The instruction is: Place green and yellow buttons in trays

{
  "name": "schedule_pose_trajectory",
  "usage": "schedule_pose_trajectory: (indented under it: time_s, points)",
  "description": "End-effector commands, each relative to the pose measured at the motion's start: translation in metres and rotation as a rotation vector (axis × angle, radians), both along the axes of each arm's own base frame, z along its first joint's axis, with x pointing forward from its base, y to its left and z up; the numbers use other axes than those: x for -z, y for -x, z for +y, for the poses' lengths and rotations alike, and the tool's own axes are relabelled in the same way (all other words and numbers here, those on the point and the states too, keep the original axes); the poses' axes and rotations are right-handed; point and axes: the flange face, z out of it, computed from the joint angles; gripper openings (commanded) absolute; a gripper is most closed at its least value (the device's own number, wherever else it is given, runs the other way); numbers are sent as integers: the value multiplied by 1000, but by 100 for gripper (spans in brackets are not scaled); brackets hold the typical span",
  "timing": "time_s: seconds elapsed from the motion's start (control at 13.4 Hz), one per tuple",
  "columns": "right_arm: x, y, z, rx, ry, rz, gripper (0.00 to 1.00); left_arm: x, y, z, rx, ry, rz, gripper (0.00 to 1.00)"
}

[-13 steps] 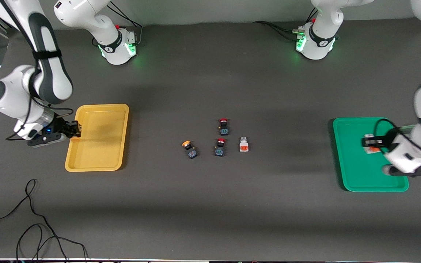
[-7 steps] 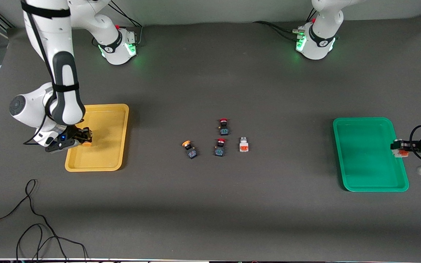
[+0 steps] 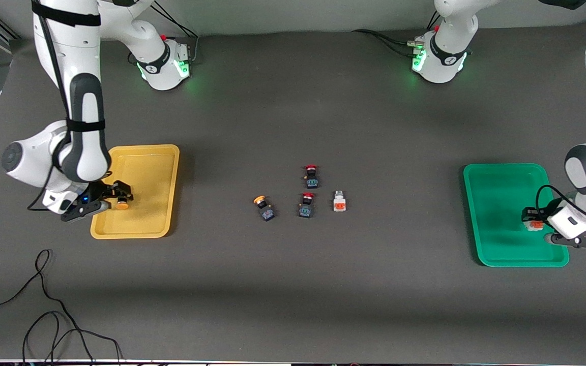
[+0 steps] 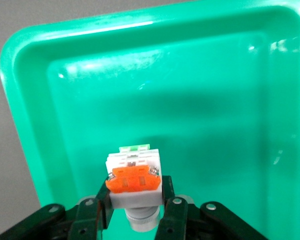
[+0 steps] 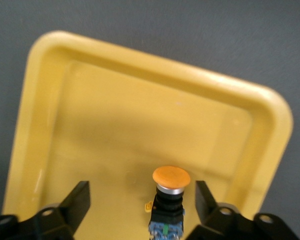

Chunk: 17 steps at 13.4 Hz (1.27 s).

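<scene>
So far, one button is in its tray and one more is almost there. The right gripper (image 5: 140,200) is low over the shallow yellow plastic tray (image 3: 143,152), at the right arm's end of the table. Its fingers are spread wide apart, and the black button with the round orange-yellow cap (image 5: 170,195) stands between them with a gap on each side. It looks let go and sitting on the tray floor, so I think that one is done.

The left gripper (image 4: 135,202) is over the shallow green plastic tray (image 3: 491,170), at the left arm's end of the table. Its fingers are squeezed tight on the white-grey block button with the orange face (image 4: 134,181). This button is not dropped yet. It hangs just above the tray floor, close to the tray's outer rim, so the left gripper only needs to open.

In the middle of the grey table (image 3: 293,284), four small buttons are waiting, well apart from both trays. A second black button with an orange-yellow cap (image 3: 262,206) lies toward the right arm's end of the group, and a second white-grey block with an orange face (image 3: 339,202) lies toward the left arm's end. These two have to be picked up next, I think. Between them are two black buttons with red caps (image 3: 311,175), one nearer the front camera than the other. Those are not part of the job and should stay put.
</scene>
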Motion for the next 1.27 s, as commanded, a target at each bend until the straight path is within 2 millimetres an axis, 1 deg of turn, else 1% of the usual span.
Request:
schedule_pose_trajectory:
  time_s: [0.0, 0.07, 0.15, 0.22, 0.3, 0.37, 0.45, 0.52, 0.6, 0.75, 0.82, 0.9, 0.97, 1.05, 1.12, 1.2]
  points:
    - [-84, -47, 30, 37, 52, 88, 100, 9, 5, 16, 17, -12, -25, 0]
    - [-111, -59, 46, 40, 67, 117, 100, 16, 6, 18, 15, -10, -26, 5]
    - [-134, -69, 60, 56, 89, 125, 100, 20, 6, 19, 14, -10, -28, 23]
    - [-153, -77, 72, 63, 107, 112, 100, 22, 6, 19, 14, -9, -26, 39]
    - [-165, -83, 92, 44, 111, 100, 100, 22, 6, 19, 14, -8, -25, 73]
    - [-174, -86, 120, 29, 117, 82, 100, 22, 7, 18, 14, -8, -23, 99]
    - [-177, -86, 150, 47, 129, 75, 100, 20, 7, 18, 14, -8, -20, 100]
    - [-179, -85, 181, 70, 140, 69, 100, 15, 6, 19, 14, -9, -20, 100]
    - [-175, -81, 219, 89, 144, 62, 100, 6, 6, 18, 16, -11, -17, 100]
    - [-161, -70, 308, 103, 141, 28, 100, -23, 6, 9, 23, -8, 18, 98]
    - [-158, -64, 346, 117, 139, 21, 100, -41, 6, 2, 16, -6, 31, 98]
    - [-155, -58, 378, 122, 127, 20, 100, -59, 3, -17, 35, 2, 44, 98]
    - [-152, -54, 403, 117, 121, 19, 100, -70, 3, -30, 26, 3, 63, 94]
    - [-152, -51, 419, 96, 115, 12, 100, -78, 1, -45, 6, 1, 77, 82]
    - [-148, -47, 436, 61, 106, 3, 100, -85, -1, -68, -18, -3, 92, 80]
    - [-140, -42, 450, 48, 97, -1, 100, -94, -3, -97, -68, -9, 108, 81]
